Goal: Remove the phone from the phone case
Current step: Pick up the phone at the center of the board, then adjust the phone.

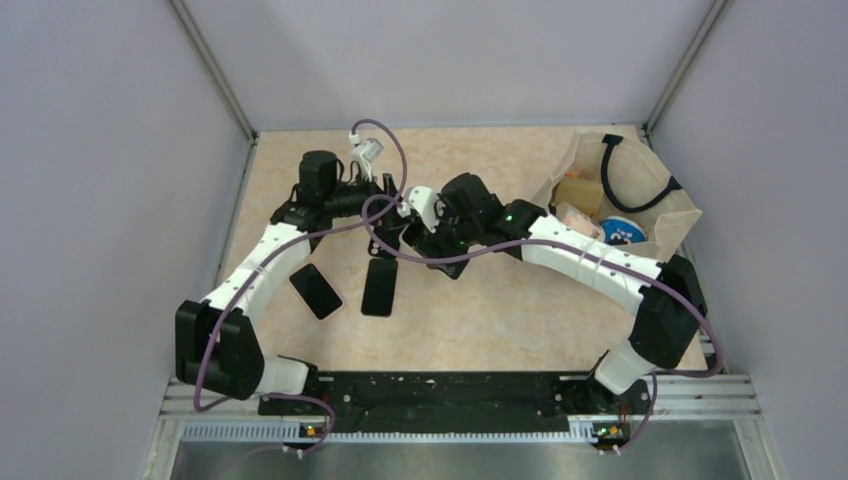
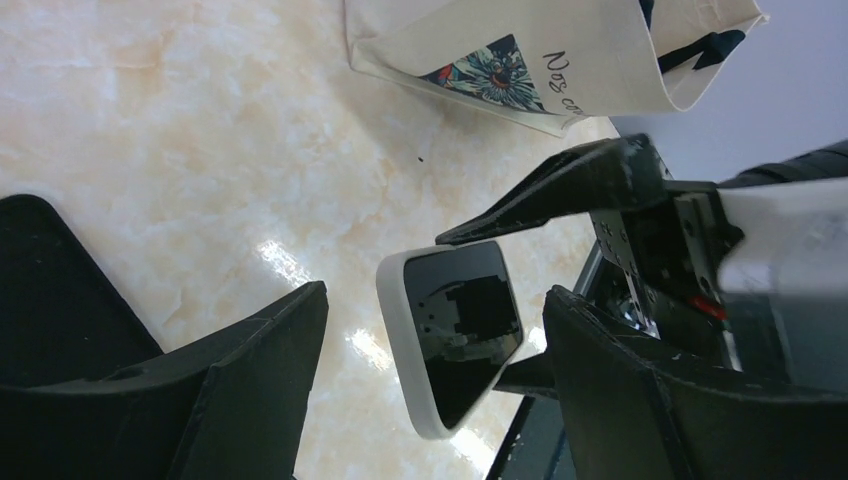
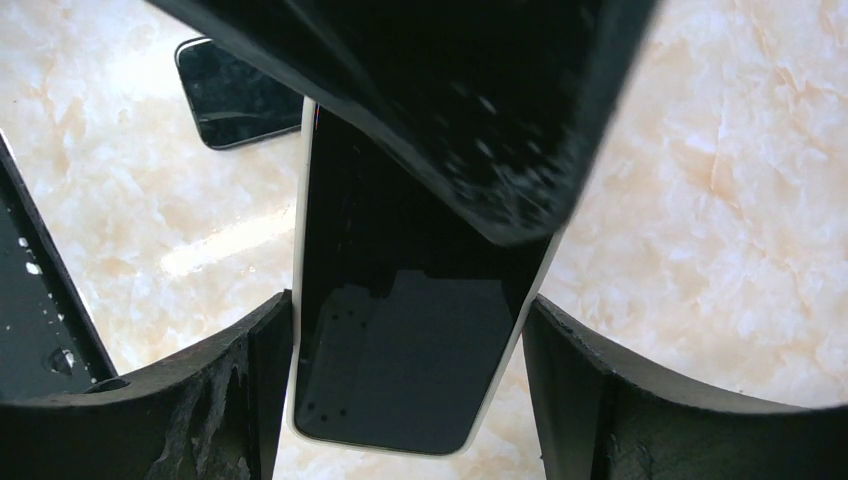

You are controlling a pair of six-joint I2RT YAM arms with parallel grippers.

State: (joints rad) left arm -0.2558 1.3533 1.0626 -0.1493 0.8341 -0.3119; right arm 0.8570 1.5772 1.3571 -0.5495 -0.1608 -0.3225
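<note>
Right gripper (image 3: 408,312) pinches the white-rimmed phone (image 3: 400,380) by its long edges, over the middle of the table (image 1: 500,310).
Left gripper (image 2: 435,305) stands spread around the phone's free end, neither side touching it; only the left wrist view shows this. In the right wrist view a left finger (image 3: 470,120) hides the phone's far half. Two dark slabs (image 1: 380,287) lie on the table just below the grippers, and a cloth bag (image 1: 680,215) sits well to the right. The screen is dark and glossy; whether the rim is a case, I cannot tell.

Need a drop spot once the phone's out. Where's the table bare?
Bare beige marble tabletop: near-centre, between two flat black slabs and right arm; also rear strip left of cream tote bag. Crowded mid-table: left hand, right hand around white-rimmed phone.
</note>
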